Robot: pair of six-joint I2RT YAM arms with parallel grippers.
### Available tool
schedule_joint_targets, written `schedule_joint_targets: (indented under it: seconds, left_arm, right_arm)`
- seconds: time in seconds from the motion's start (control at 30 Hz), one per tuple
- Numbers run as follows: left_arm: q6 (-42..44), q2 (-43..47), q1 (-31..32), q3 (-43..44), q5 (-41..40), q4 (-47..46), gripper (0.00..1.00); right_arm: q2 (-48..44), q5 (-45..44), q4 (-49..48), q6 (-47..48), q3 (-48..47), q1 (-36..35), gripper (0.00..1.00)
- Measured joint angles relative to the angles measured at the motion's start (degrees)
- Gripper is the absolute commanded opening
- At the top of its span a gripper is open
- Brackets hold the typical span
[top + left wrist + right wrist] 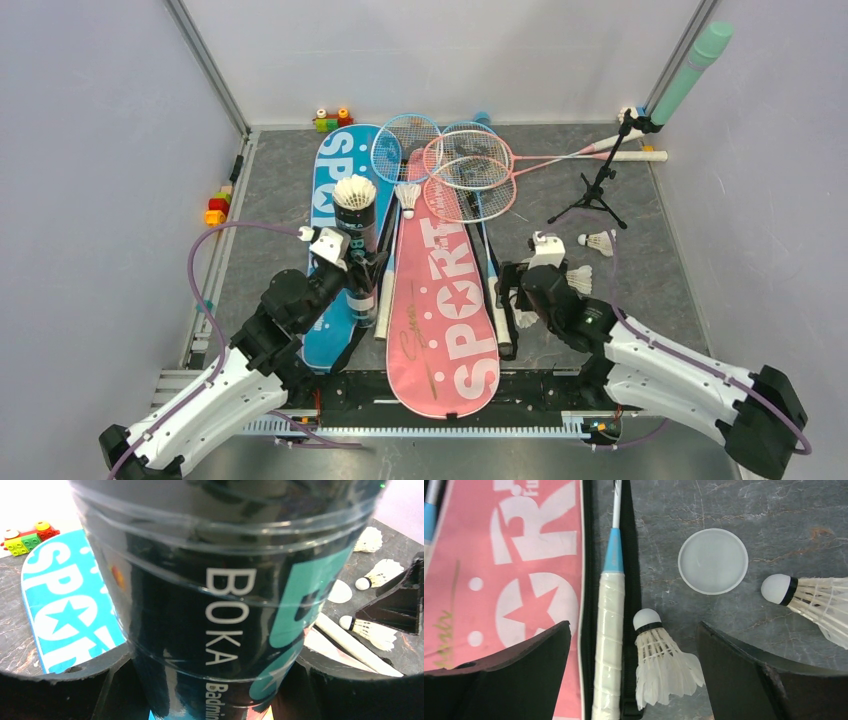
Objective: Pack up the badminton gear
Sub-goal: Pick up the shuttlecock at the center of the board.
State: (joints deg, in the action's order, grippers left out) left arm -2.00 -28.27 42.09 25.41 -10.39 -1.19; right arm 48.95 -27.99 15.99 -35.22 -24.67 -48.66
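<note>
Shuttlecock tube (357, 235) upright left of pink racket bag (440, 310), left jaws clamped round it, right jaws apart over shuttlecock (659, 665) right of bag, cork seemingly toward far end.

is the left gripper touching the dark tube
Touching. In the left wrist view the dark tube fills the space between the fingers of the left gripper, pressed against both, no gap.

On the grey bench (680, 230), the long blue fabric racket bag (328, 190) lies just left of the long pink fabric racket bag (440, 320). Slim blue and pink rackets with white handles (470, 165) overlap across their far ends. The dark cylindrical plastic tube (358, 235) stands upright over the blue bag. White feather shuttlecocks (600, 242) lie right of the pink bag; behind them stands the small black tripod stand (598, 185).
</note>
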Motion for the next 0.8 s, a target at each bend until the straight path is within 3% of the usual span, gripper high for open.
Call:
schedule_joint_targets:
  seconds: [0.47, 0.73, 0.8]
  left_arm:
    - [-0.37, -0.9, 0.0, 0.0, 0.02, -0.22, 0.1]
    - [-0.37, -1.42, 0.0, 0.0, 0.02, -0.31, 0.1]
    - [-0.37, -1.42, 0.0, 0.0, 0.0, -0.33, 0.1]
  right_arm:
    - [-19.08, 12.26, 11.93, -7.67, 4.94, 0.02, 0.84]
    - [-16.59, 12.72, 12.44, -9.81, 7.58, 0.02, 0.81]
    - [-14.67, 12.11, 12.11, -10.01, 7.61, 0.02, 0.75]
